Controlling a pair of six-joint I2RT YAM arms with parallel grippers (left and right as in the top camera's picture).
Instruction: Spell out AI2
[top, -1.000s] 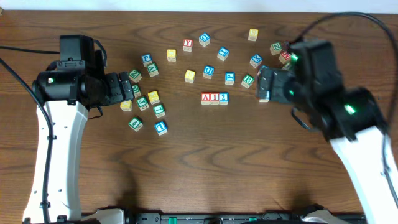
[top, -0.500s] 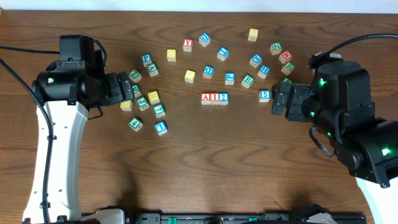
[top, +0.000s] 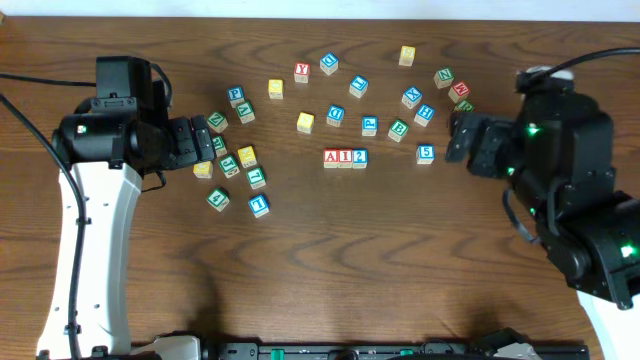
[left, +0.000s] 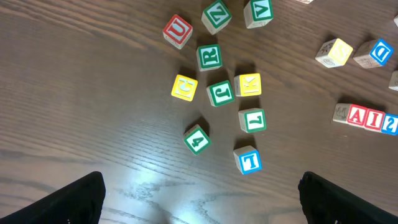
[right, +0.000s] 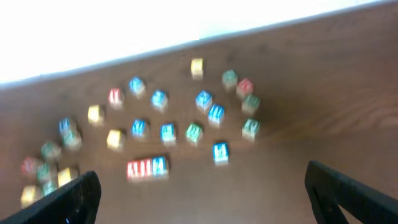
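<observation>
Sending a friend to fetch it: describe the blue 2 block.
In the middle of the table, three blocks touch in one row. The 2 block is the end nearest the right arm, beside the red I. It alone in that row is blue.

The surface (left: 93, 124) is dark brown wood, its grain plain to see, with a soft sheen that catches pale glare. The AI2 cubes (top: 345, 157) are pale matt wood with painted faces. The left arm (top: 85, 250) wears smooth white plastic.
</observation>
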